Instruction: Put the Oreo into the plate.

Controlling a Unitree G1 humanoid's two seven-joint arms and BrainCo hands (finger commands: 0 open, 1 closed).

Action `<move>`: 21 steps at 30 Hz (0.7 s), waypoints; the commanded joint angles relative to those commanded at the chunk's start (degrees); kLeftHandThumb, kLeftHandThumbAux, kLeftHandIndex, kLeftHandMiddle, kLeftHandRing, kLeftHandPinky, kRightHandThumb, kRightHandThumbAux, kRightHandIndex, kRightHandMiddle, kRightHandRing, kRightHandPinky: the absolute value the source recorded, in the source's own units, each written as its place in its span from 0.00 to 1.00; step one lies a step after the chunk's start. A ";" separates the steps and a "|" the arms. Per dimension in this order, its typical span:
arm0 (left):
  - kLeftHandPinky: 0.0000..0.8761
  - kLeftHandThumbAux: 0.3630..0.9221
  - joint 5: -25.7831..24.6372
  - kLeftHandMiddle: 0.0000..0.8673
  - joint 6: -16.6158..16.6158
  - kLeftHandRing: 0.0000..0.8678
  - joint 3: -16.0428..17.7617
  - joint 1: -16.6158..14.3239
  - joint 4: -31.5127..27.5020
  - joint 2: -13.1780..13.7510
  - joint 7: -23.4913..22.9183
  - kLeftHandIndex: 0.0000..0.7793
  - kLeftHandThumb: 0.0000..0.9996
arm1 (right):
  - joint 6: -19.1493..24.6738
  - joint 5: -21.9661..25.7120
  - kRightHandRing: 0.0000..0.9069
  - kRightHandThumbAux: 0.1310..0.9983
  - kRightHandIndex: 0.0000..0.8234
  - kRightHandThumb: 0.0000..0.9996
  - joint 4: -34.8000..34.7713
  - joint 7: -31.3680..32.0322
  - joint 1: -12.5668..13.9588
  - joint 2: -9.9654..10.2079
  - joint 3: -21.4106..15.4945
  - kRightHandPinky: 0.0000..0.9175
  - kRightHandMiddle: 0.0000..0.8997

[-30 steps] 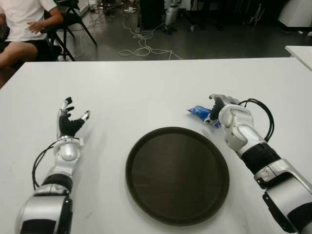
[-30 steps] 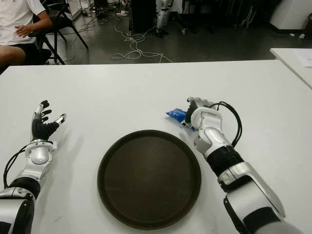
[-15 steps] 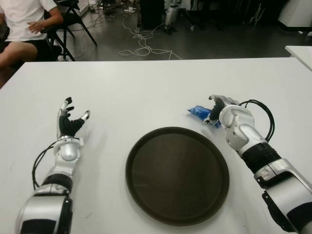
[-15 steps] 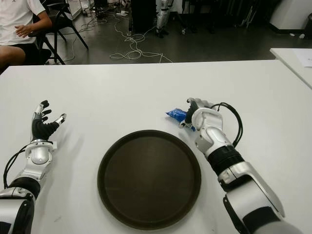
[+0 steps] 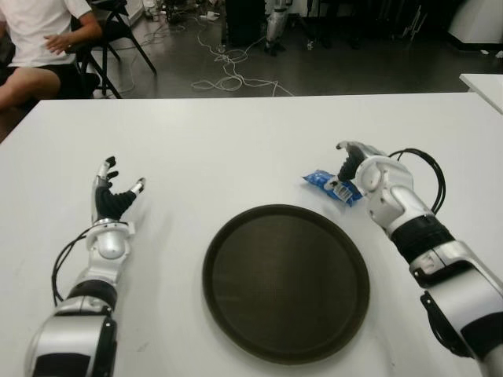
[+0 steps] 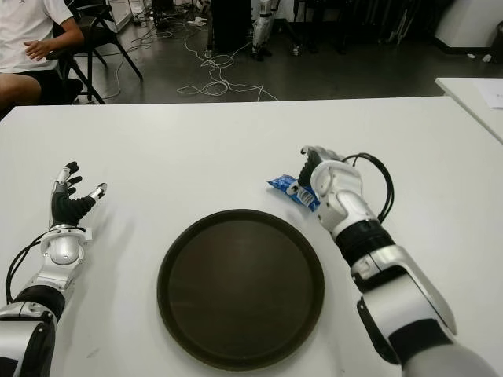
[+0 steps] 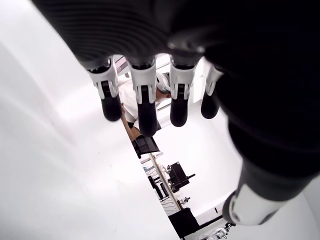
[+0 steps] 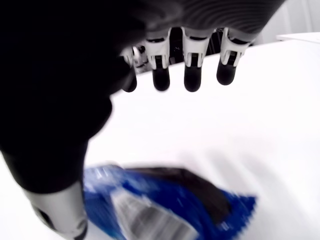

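Blue Oreo pack (image 5: 333, 187) lies on white desk (image 5: 236, 141), just beyond the plate's far right rim. Right hand (image 5: 355, 163) hovers over the pack, fingers (image 8: 193, 75) extended and spread, nothing gripped. Dark round plate (image 5: 286, 280) holds nothing. Left hand (image 5: 112, 196) idle, well left of plate, fingers splayed

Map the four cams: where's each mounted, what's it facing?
Left eye: head, looking down at the white table; both arms, round dark brown plate, blue Oreo packet.
Right eye: same scene, slightly offset.
Left wrist: close on the open left hand over bare table.
Right wrist: right hand, fingers open above the packet.
Shared: the packet, in both eyes and the right wrist.
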 joint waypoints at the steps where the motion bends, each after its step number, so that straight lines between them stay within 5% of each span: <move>1: 0.12 0.69 0.00 0.16 0.01 0.15 0.00 0.01 -0.01 0.00 0.02 0.11 0.07 | -0.21 0.12 0.07 0.75 0.09 0.00 0.24 -0.05 -0.17 0.02 -0.05 0.00 0.11; 21: 0.12 0.70 -0.79 0.16 -0.04 0.15 0.51 -0.06 -0.04 -0.30 -0.48 0.10 0.08 | -4.56 2.70 0.05 0.77 0.07 0.00 1.70 -1.33 -1.61 0.20 -0.93 0.00 0.10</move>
